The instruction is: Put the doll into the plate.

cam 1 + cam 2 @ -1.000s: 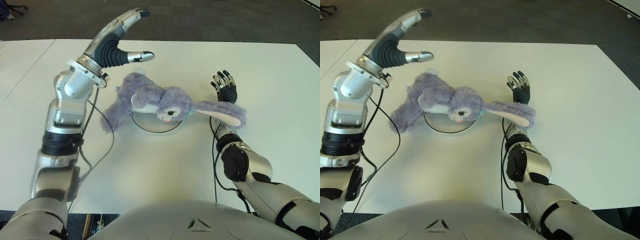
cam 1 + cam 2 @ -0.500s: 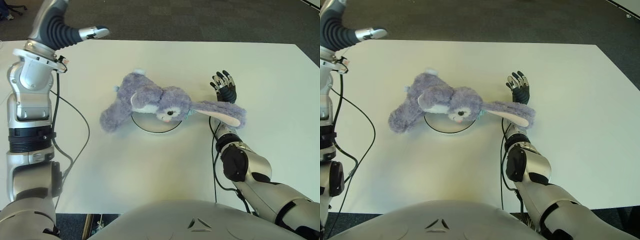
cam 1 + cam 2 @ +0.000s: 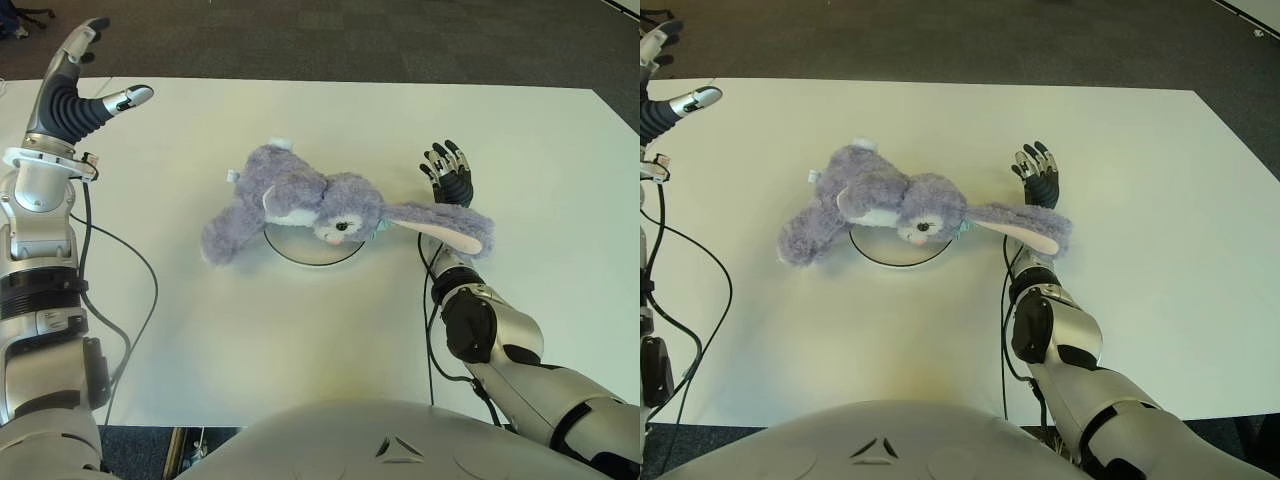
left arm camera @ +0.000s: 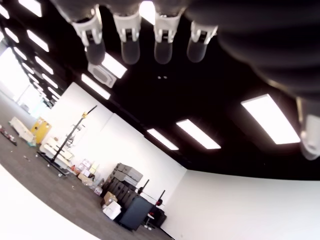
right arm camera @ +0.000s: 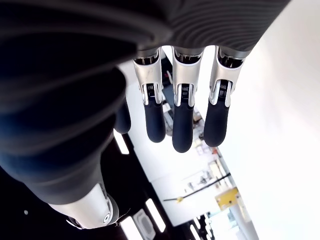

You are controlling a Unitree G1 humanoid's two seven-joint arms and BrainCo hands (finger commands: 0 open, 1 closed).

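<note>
On the white table point(image 3: 300, 330), the purple rabbit doll point(image 3: 320, 200) lies sprawled across the white plate point(image 3: 310, 250), covering most of it, its body trailing off toward 9 o'clock and one long ear stretching toward 3 o'clock. That ear drapes over the wrist of the right hand point(image 3: 450, 175), which shows at 3 o'clock of the plate, fingers extended and holding nothing. Far off at 10 o'clock the left hand point(image 3: 75, 95) is raised above the table's corner, fingers spread and empty.

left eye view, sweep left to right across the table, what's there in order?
left hand, raised and open at the table's left edge → doll lying over the plate → doll's long ear draped over the right hand, fingers open
</note>
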